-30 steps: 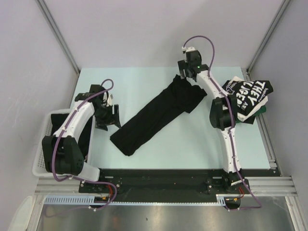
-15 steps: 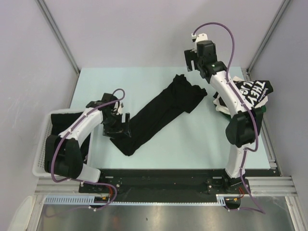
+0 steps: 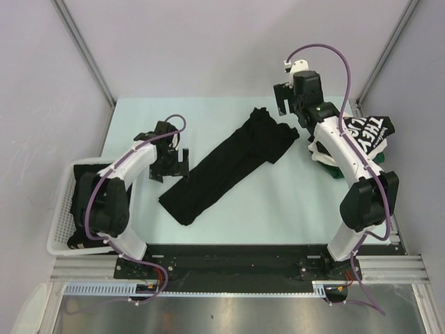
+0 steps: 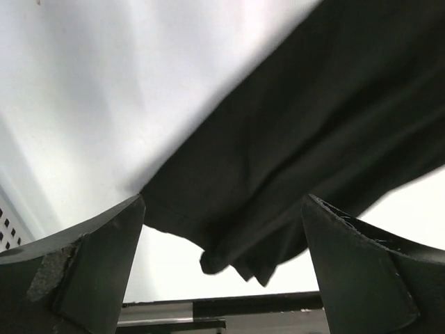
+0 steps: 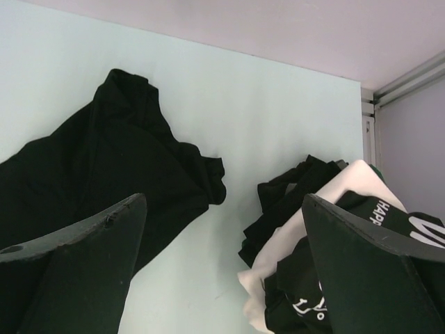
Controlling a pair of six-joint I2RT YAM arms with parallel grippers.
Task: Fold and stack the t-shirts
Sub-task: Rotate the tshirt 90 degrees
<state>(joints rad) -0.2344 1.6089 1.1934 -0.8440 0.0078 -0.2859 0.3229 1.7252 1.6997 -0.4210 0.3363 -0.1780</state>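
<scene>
Pale table (image 3: 278, 202), long black t-shirt (image 3: 229, 163), lettered t-shirt heap (image 3: 372, 131)

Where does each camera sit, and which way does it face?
Top external: above and behind the robot, looking down on table, basket, both arms.
Left wrist: faces the long black t-shirt; open left gripper frames it.
Right wrist: faces that shirt's far end and the t-shirt pile; open right gripper below.
All three share the long black t-shirt.

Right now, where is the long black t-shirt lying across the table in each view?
Top external: black t-shirt, diagonal, mid-picture.
Left wrist: the t-shirt fills the upper right.
Right wrist: its bunched end, left side.
Shared landmark: pale table beneath it.
</scene>
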